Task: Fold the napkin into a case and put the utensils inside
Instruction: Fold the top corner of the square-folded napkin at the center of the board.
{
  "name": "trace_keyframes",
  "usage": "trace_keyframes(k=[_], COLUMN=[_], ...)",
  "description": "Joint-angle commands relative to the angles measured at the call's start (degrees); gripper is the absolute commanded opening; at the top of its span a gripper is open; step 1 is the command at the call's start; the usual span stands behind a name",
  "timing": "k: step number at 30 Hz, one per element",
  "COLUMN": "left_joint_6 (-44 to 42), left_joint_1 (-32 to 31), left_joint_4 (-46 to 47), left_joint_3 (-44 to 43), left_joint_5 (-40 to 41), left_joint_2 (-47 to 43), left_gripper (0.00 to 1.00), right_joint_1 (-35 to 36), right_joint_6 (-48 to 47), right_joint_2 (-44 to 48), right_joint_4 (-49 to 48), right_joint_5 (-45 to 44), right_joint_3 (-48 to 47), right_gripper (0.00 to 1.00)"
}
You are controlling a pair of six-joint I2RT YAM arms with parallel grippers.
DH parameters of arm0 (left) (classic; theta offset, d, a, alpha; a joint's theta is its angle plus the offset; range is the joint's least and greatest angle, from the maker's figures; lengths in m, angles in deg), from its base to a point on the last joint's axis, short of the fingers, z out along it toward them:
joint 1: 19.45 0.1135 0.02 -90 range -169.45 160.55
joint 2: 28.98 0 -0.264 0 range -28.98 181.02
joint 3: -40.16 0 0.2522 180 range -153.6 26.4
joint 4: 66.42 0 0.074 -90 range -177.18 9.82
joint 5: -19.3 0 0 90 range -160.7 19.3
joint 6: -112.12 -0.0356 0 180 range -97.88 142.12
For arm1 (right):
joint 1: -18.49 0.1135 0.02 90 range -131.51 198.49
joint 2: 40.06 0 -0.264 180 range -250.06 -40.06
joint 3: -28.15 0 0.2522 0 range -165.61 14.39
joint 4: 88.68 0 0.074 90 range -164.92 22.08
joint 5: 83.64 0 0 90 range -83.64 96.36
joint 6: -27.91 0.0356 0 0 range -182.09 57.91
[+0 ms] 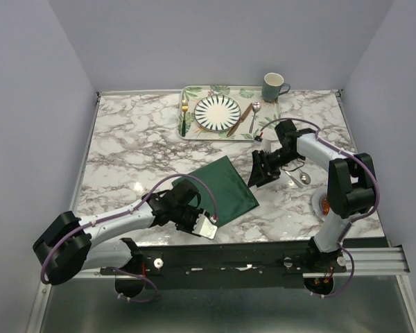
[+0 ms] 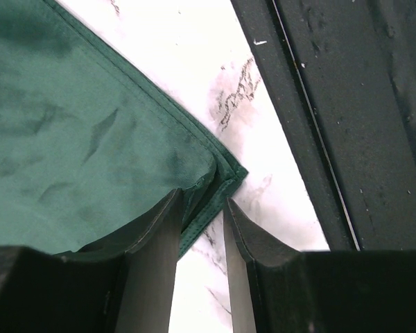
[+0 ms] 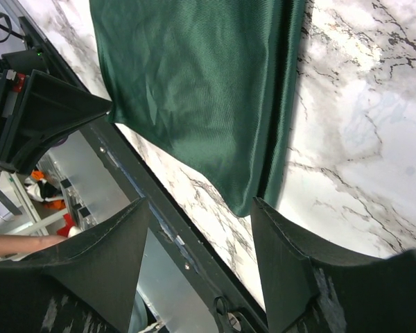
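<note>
1. Step in hand: folding, at an early stage. The napkin lies flat as a skewed square at mid-table, just near of the leaf-patterned tray. It is not yet a narrow case.
2. The left gripper is at the napkin's near corner. Its jaws stand a little apart and straddle the hem. The cloth edge sits in the gap, but no pinch shows.
3. The right gripper is over the napkin's right side, with a cloth corner showing between its fingers. Its jaws are wide apart and hold nothing.
4. Next move, as I judge it: the left jaws close on the corner layers, the right takes a matching corner, and both carry that edge across. All layers must be caught together, or the fold will skew.
5. Cloth: dark green, fine weave, slight sheen, stitched hem, soft dimples. Two layers show at the near corner.
6. Utensils: the gold fork lies left of the striped plate. The copper-brown knife and the silver spoon lie to its right. All are slim and rigid, on the far tray, apparently untouched.
7. Table: glossy, marble-patterned.
</note>
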Motion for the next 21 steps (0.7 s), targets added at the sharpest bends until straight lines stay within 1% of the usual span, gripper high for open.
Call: trace_keyframes(k=[1,10,11,14,21], left_joint_6=[-0.3,0.0,0.1,0.3,1.3], left_joint_1=[-0.6,-0.6,-0.6,-0.6,-0.7], left_joint_4=[0.7,1.4,1.4,1.8,3.3], left_joint_3=[-1.3,-1.1,-1.2,-1.3,-1.7], left_joint_5=[0.6,1.0,1.1,1.1,2.1], left_joint_2=[0.4,0.3,0.3,0.4,1.4], left_gripper=[0.43,0.47,0.49,0.53,0.52], right_joint_1=[0.3,0.3,0.3,0.3,0.3], right_joint_6=[0.3,0.4,0.3,0.4,0.4], right_joint_2=[0.4,0.5,0.5,0.5,0.2], right_joint_4=[0.7,0.7,0.7,0.7,0.7], right_joint_5=[1.5,1.6,1.6,1.7,1.8], right_joint_3=[0.4,0.6,0.6,0.7,0.7], right_gripper=[0.69,0.7,0.7,0.71,0.71])
